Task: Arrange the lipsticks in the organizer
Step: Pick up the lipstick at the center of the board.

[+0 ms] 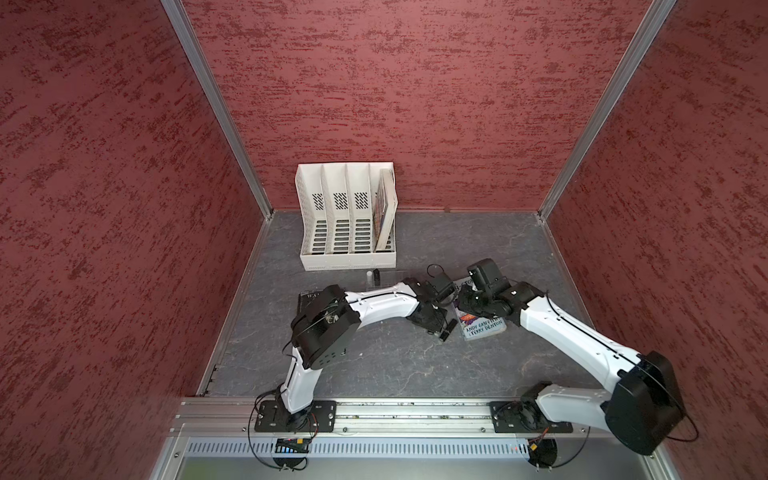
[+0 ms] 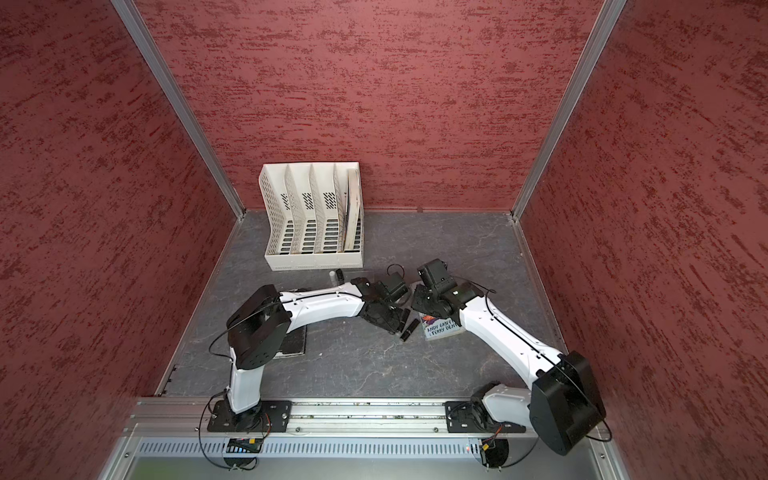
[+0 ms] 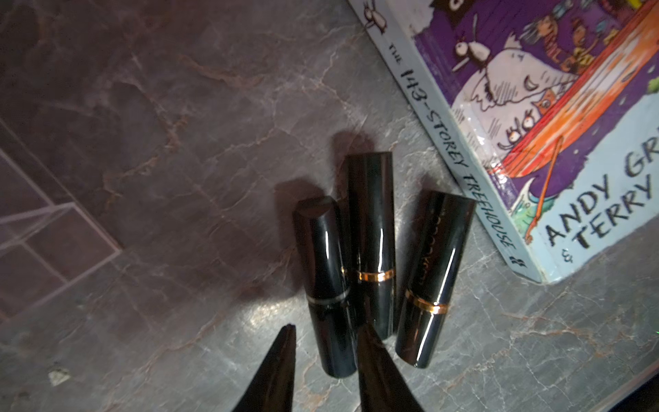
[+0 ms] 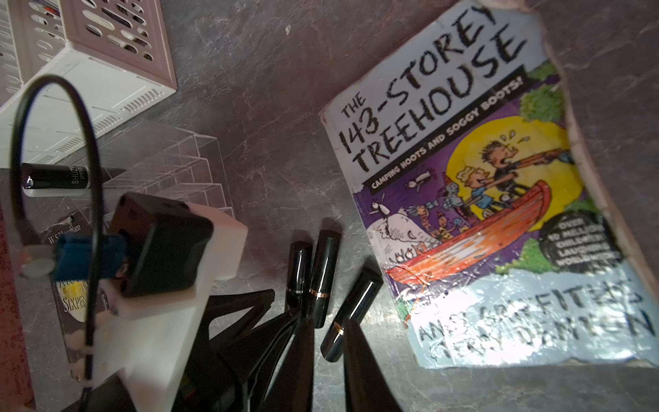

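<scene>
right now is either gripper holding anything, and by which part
Left gripper straddles the shorter end of the silver-banded black lipstick; whether it pinches cannot be told. Right gripper holds nothing.

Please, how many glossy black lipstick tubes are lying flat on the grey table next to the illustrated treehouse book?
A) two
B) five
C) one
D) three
D: the left wrist view shows three glossy black lipstick tubes lying flat on the grey marbled table beside the illustrated paperback book, one silver-banded and two gold-banded.
</scene>
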Tool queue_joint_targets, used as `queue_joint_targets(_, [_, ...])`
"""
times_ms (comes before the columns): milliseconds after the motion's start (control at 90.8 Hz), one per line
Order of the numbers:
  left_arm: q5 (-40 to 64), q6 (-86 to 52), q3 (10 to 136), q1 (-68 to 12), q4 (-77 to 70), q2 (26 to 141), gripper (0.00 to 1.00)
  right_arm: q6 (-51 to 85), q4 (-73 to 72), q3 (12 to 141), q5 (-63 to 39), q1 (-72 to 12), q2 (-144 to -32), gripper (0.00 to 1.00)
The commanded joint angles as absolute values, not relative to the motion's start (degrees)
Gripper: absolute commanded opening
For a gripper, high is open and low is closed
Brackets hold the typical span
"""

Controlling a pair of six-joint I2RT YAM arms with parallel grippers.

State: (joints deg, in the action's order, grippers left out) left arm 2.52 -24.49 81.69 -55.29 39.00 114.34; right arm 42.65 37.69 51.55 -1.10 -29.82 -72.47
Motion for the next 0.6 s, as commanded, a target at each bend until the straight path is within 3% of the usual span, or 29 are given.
queue_joint_targets(0, [2.55, -22.97, 83.78, -55.2, 39.69, 115.6, 0.32, 42.81, 36.35, 51.13, -1.84, -29.09, -72.99, 0.19])
queue_joint_targets(584, [2.65, -22.83, 86.13, -55.2, 41.33, 118.48, 0.31, 42.53, 35.64, 50.98, -2.68, -28.42, -73.23, 0.19])
